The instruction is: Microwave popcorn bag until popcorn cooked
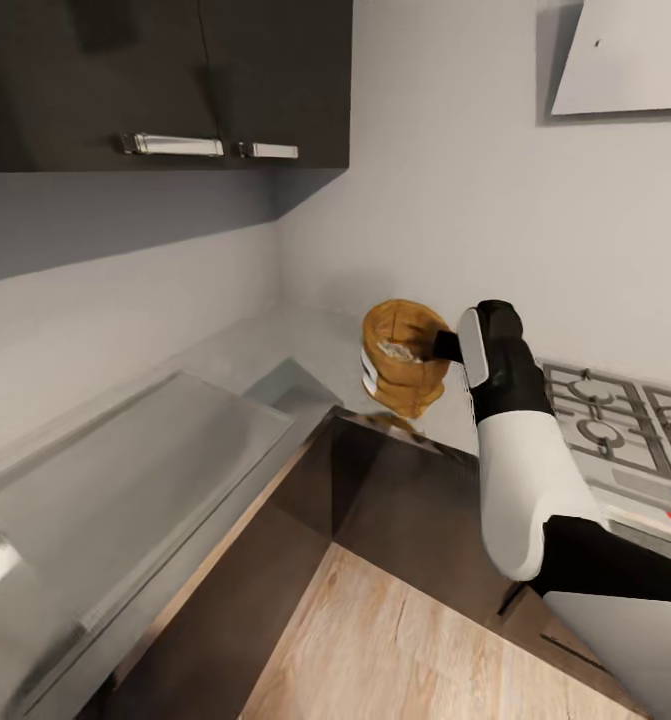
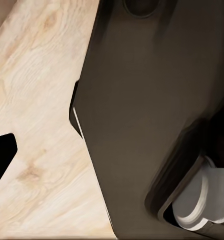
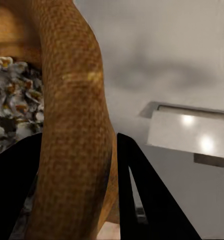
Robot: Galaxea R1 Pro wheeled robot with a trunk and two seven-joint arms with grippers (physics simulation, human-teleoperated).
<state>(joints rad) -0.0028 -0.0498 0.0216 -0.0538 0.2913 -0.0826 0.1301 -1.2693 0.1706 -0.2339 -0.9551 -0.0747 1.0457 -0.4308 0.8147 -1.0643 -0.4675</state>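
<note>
We face the corner of the kitchen, where the grey countertop [image 1: 125,480] runs along the wall under dark cabinets [image 1: 155,80] and the hob [image 1: 615,410] sits to our right. No microwave is in sight, so we judge the step in hand to be carrying the bag to it.

Our right arm reaches forward and the right gripper [image 1: 445,345] pinches the rolled rim of the bag [image 1: 405,360], which hangs in the air just above the counter edge, clear of it. In the right wrist view the rim [image 3: 74,125] sits between the two dark fingers [image 3: 142,190], clamped tight, with popcorn [image 3: 14,100] visible inside.

To carry well we should keep the bag's mouth upward, since a tilt could spill the popcorn, and turn slowly so it does not swing.

The left wrist view looks down at floorboards [image 2: 36,100]; whether the left gripper is open we cannot tell.
</note>
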